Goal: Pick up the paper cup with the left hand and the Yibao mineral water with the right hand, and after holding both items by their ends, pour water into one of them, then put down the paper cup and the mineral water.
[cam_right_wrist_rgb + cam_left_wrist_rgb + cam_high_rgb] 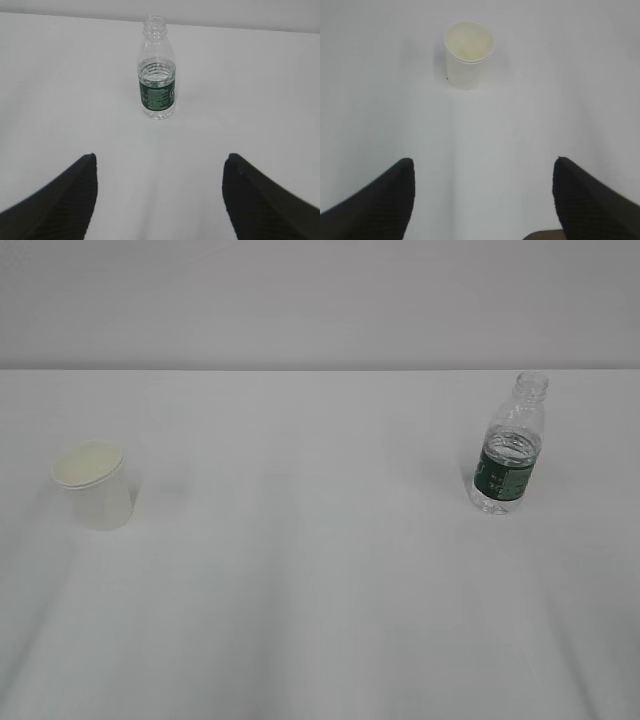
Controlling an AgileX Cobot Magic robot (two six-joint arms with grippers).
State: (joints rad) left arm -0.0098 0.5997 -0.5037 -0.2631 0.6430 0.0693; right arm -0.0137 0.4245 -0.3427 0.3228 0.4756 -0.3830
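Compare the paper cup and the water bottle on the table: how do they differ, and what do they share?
The paper cup is opaque white; the bottle is clear with a green label band. The cup is shorter with a wide mouth; the bottle is taller with a narrow neck. Both stand upright, uncovered and ungripped.

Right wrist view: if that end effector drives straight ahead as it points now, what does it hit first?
Probably the water bottle, standing upright slightly left of centre between the open fingers; only bare table lies before it.
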